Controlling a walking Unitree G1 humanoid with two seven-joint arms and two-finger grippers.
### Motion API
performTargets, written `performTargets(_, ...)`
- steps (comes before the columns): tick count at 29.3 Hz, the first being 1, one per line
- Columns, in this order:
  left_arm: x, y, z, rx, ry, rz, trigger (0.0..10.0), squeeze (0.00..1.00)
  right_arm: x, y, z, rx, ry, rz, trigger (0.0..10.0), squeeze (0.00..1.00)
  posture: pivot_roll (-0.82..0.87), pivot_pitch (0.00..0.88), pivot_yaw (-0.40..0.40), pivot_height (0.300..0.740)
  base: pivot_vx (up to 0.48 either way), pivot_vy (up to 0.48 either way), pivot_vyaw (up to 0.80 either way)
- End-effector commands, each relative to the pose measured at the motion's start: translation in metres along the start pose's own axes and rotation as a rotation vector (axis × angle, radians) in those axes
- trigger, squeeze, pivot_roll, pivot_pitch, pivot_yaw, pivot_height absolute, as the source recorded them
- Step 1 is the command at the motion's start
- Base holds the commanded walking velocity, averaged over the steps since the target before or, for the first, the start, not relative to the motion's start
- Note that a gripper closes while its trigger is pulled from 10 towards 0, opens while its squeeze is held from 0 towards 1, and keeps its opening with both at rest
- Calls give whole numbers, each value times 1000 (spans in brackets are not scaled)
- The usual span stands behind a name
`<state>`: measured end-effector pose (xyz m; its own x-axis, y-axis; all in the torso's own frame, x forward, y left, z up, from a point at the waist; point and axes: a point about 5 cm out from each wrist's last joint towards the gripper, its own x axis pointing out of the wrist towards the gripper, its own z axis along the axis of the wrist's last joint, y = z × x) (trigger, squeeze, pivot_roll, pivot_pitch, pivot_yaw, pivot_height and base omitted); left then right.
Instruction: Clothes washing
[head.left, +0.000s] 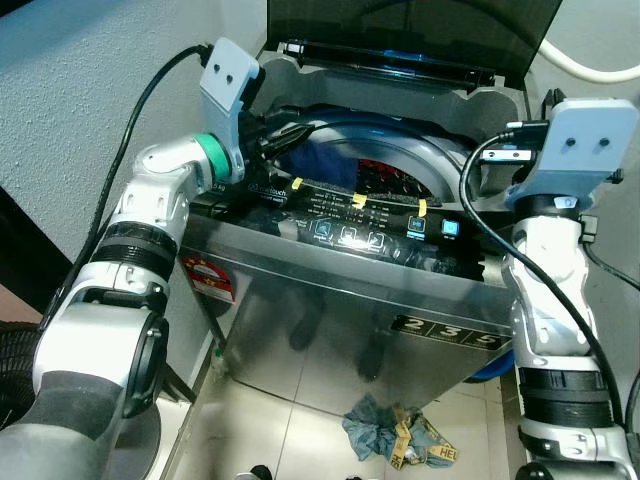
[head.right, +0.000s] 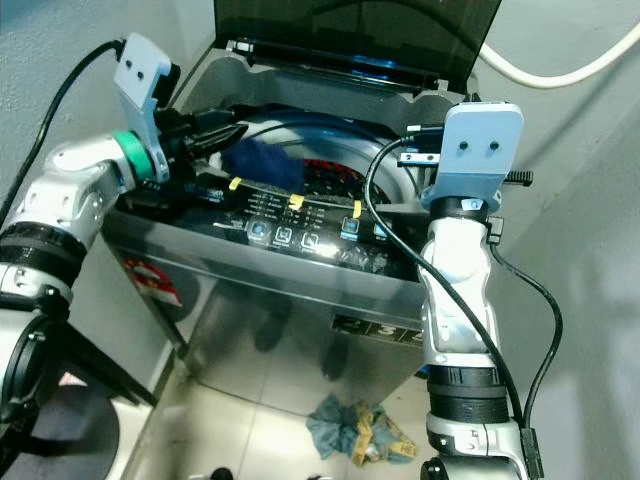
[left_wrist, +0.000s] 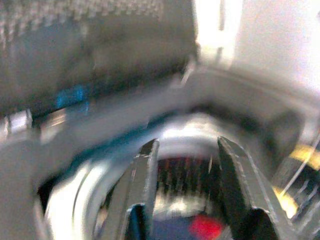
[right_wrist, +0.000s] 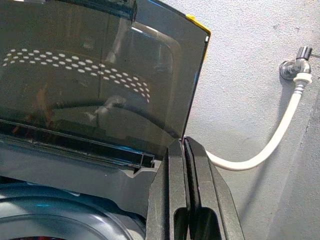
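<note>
Top-loading washer (head.left: 330, 300), steel-grey front, stands against the wall with its dark tinted lid (right_wrist: 90, 75) raised upright at the back. Control strip (head.left: 370, 225) runs along the front edge of the opening, with lit buttons and small yellow tabs.

Drum (head.left: 420, 165): pale rim visible. Inside it lies a blue garment (head.right: 262, 160), heaped toward the robot's left, with dark and red-flecked fabric beside it. More clothes, a blue and yellow bundle (head.left: 395, 432), lie on the tiled floor in front of the machine.

White hose (right_wrist: 272, 135) curves from a wall tap to behind the washer on the right.

Left gripper (left_wrist: 187, 165) is over the left part of the drum opening, fingers pointing in toward the blue garment. Fingers apart with a moderate gap, nothing between them; wrist view is blurred.

Right gripper (right_wrist: 186, 170) is raised beside the right rear corner of the washer, aimed at the lid's edge. Fingers pressed together, empty.

Handling judgement: clothes are soft, limp and light if dry, and will drape and trail when lifted, possibly snagging on the drum rim. Best hold is a raised fold or bunched ridge near the garment's middle, pinched deep between the fingers. The floor bundle probably needs a bend and a similar pinch at its highest crease.
</note>
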<state>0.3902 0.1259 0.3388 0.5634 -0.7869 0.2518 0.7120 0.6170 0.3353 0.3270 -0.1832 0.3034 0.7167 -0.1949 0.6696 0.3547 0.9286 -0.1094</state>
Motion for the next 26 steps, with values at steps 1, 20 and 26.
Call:
performTargets(1, 1, -9, 18, -1, -91, -95, 10000, 1000, -1, 4, 5, 31, -25, 10, 10000, 0, 50, 120, 32, 740, 0, 0, 0)
performTargets(20, -53, -80, 26, 253, -124, 63, 10000, 0, -16, 39, 5, 161, -15, 125, 10000, 0, 174, 42, 10, 740, 0, 0, 0)
performTargets(26, -65, -72, 21, 196, -125, 282, 10000, 0, -21, 48, 8, 196, -14, 158, 10000, 0, 198, 46, -3, 740, 0, 0, 0)
